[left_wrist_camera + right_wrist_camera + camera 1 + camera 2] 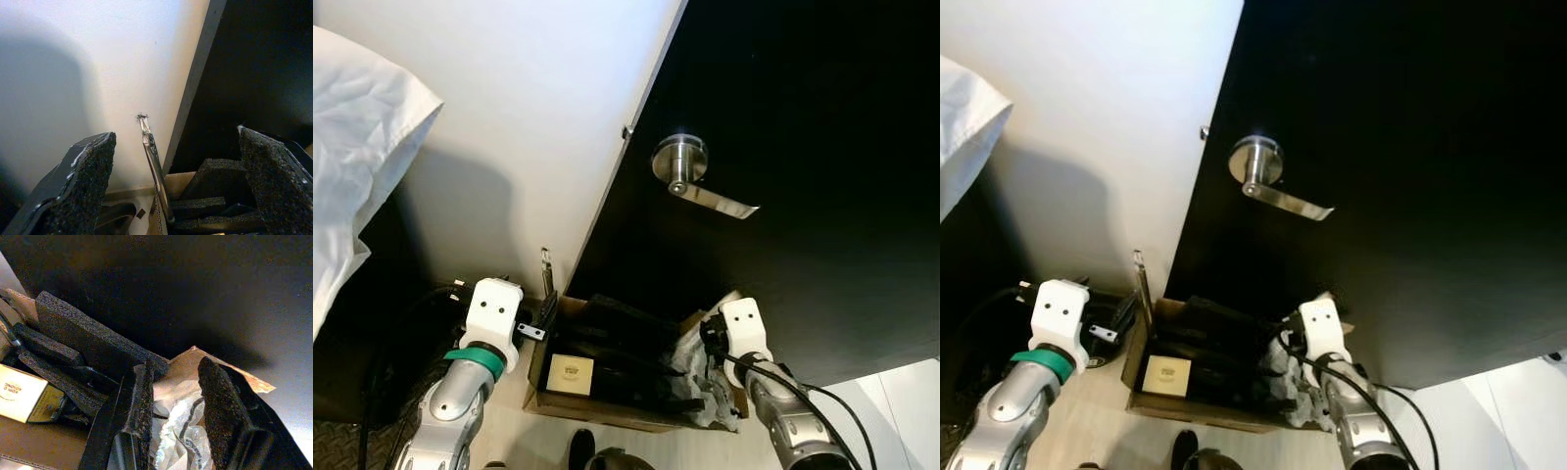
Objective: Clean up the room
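1. In the left eye view, a dark door [803, 147] with a silver lever handle [690, 171] stood beside a white wall [529, 117], and an open cardboard box [607, 406] sat on the floor at the door's foot. The box held black foam blocks [622, 328], a small cream carton [571, 372] and crumpled clear plastic [690, 357]. The left arm [460, 392], banded in green, reached toward the box's near-wall side; the right arm [773, 401] reached toward the plastic. A white pillow [352, 147] showed at the robot's far left.

2. The right eye view gave the same scene shifted, with a thin metal strip [1143, 279] standing up at the box's wall-side edge.

3. The left wrist view showed what the head views did not: the left gripper [176, 176] with its fingers [80, 186] spread wide apart and nothing between them, aimed at the metal strip and the box corner.

4. The right wrist view looked into the box. The right gripper [173, 396] hovered with fingers parted over the plastic, just beside the foam, clamped on nothing.
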`<state>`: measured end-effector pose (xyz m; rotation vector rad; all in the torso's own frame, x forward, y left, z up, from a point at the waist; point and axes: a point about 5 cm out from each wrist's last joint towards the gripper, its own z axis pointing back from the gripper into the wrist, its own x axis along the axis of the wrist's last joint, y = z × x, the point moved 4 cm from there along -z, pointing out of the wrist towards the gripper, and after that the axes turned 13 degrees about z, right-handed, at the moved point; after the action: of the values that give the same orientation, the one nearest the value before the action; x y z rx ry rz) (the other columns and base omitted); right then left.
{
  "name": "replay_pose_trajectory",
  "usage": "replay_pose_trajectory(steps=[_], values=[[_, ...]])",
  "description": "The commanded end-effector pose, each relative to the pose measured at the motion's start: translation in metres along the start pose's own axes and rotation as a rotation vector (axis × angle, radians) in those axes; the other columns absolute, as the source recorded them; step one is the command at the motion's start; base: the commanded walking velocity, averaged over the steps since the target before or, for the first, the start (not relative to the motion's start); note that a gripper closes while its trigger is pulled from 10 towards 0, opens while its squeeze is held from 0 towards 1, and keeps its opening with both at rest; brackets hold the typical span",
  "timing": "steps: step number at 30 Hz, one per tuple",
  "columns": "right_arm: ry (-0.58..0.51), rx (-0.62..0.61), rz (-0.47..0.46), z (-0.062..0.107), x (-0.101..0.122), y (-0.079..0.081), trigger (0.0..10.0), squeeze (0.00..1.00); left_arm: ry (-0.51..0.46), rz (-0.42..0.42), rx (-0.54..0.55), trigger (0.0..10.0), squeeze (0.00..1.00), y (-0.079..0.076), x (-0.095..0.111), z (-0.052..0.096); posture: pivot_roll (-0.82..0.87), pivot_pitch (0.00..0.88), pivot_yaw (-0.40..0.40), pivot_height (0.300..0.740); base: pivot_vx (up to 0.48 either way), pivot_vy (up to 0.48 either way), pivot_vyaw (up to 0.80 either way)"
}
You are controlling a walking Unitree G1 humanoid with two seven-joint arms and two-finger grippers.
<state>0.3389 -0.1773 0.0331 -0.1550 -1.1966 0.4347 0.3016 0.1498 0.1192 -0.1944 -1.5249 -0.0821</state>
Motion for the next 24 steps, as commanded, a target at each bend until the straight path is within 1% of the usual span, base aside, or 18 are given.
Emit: replay_pose_trajectory(steps=[1,4,5,9,10,12,13,14,15,16,17,18,19,20,21,22,24], values=[[0.046,-0.026,-0.004,0.004,-0.015,-0.008,10.0,0.00,0.028,0.006,-0.019,10.0,0.00,-0.008,-0.007,0.002,0.05,0.181,-0.220,0.740,0.000,0.000,0.00],[0.048,-0.018,-0.004,0.003,-0.015,-0.007,10.0,0.00,0.028,0.006,-0.021,10.0,0.00,-0.008,-0.008,0.002,0.05,0.174,-0.224,0.740,0.000,0.000,0.00],[0.043,-0.009,-0.016,0.003,-0.015,-0.006,10.0,1.00,0.027,0.006,-0.021,10.0,0.00,-0.008,-0.007,0.002,0.05,0.174,-0.224,0.740,0.000,0.000,0.00],[0.033,0.003,-0.027,0.004,-0.013,-0.005,10.0,1.00,0.026,0.005,-0.021,10.0,0.00,-0.008,-0.007,0.002,0.05,0.168,-0.226,0.740,0.000,0.000,0.00],[0.031,0.004,-0.025,0.004,-0.012,-0.004,10.0,0.09,0.026,0.005,-0.019,10.0,0.00,-0.008,-0.007,0.003,0.06,0.158,-0.229,0.740,0.000,0.000,0.00],[0.032,0.003,-0.022,0.003,-0.011,-0.004,10.0,0.09,0.027,0.004,-0.018,10.0,0.00,-0.007,-0.008,0.003,0.06,0.154,-0.231,0.740,0.000,0.000,0.00],[0.031,0.001,-0.022,0.003,-0.011,-0.004,10.0,0.00,0.028,0.006,-0.007,10.0,0.00,-0.006,-0.008,0.003,0.06,0.144,-0.233,0.740,0.000,0.000,0.00],[0.031,-0.002,-0.020,0.003,-0.010,-0.004,10.0,0.00,0.030,0.013,0.012,10.0,0.00,-0.004,-0.010,0.003,0.06,0.136,-0.233,0.740,0.000,0.000,0.00],[0.023,0.004,-0.035,0.003,-0.009,-0.002,10.0,0.29,0.034,0.016,0.032,10.0,0.00,-0.001,-0.011,0.003,0.07,0.128,-0.233,0.740,0.000,0.000,0.00],[0.018,0.007,-0.043,0.003,-0.007,0.000,10.0,1.00,0.034,0.021,0.059,10.0,0.00,0.003,-0.012,0.003,0.07,0.119,-0.231,0.740,0.000,0.000,0.00],[0.018,0.007,-0.043,0.003,-0.007,0.000,10.0,1.00,0.034,0.021,0.059,10.0,0.00,0.003,-0.012,0.003,0.07,0.119,-0.231,0.740,0.000,0.000,0.00],[0.006,0.014,-0.040,0.002,-0.004,0.003,10.0,1.00,0.034,0.031,0.090,10.0,0.00,0.008,-0.014,0.002,0.07,0.102,-0.219,0.740,0.000,0.000,0.00],[0.006,0.014,-0.040,0.002,-0.004,0.003,10.0,1.00,0.034,0.031,0.090,10.0,0.00,0.008,-0.014,0.002,0.07,0.102,-0.219,0.740,0.000,0.000,0.00],[0.006,-0.003,-0.017,0.002,-0.002,0.002,10.0,1.00,0.032,0.033,0.099,10.0,0.00,0.010,-0.014,0.001,0.08,0.092,-0.217,0.740,0.000,0.000,0.00],[0.004,-0.013,-0.013,0.001,-0.001,0.001,10.0,0.71,0.032,0.033,0.104,10.0,0.00,0.010,-0.014,0.000,0.08,0.085,-0.214,0.740,0.000,0.000,0.00],[-0.001,-0.026,-0.014,0.001,0.002,0.001,10.0,0.00,0.032,0.036,0.116,10.0,0.00,0.012,-0.015,0.000,0.09,0.067,-0.201,0.740,0.000,0.000,0.00],[-0.004,-0.034,-0.018,0.001,0.003,0.000,10.0,0.00,0.031,0.038,0.125,10.0,0.00,0.014,-0.016,-0.001,0.09,0.067,-0.201,0.740,0.000,0.000,0.00]])
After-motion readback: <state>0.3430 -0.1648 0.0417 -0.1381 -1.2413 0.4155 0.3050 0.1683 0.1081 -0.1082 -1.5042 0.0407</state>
